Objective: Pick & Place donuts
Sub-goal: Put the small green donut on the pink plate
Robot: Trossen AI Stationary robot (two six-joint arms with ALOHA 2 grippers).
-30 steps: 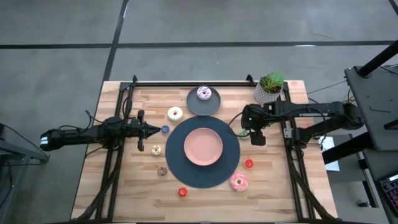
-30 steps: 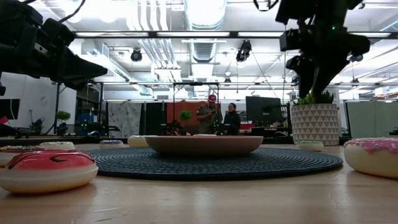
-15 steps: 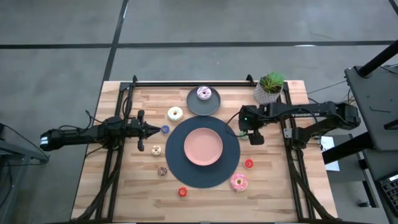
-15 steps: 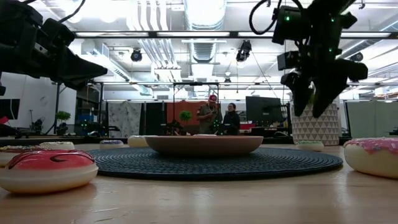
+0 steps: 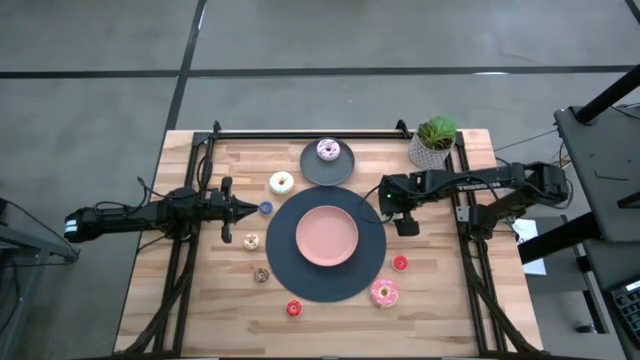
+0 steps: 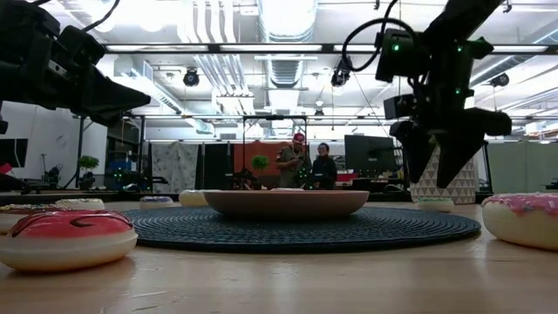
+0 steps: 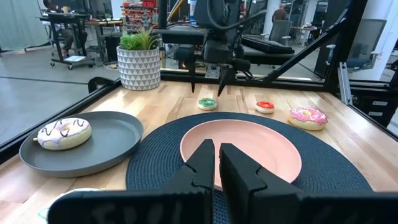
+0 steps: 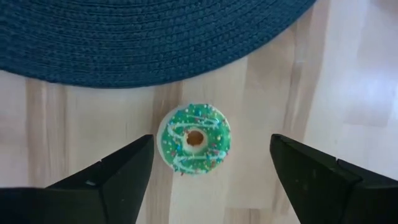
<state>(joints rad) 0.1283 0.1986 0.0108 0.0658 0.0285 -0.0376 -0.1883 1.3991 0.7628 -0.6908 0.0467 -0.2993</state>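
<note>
Risk: right hand [image 8: 205,171], fingers spread wide, hangs above the green donut [image 8: 194,139] lying on the table [image 8: 348,74] just beside the blue mat [image 8: 155,31]; descent off-centre could land a fingertip on the ring and flick it away. Both wrist views show the straddle; high view hides the donut under the hand. Left hand [image 7: 217,163], closed and empty, waits by the mat's far side.
</note>
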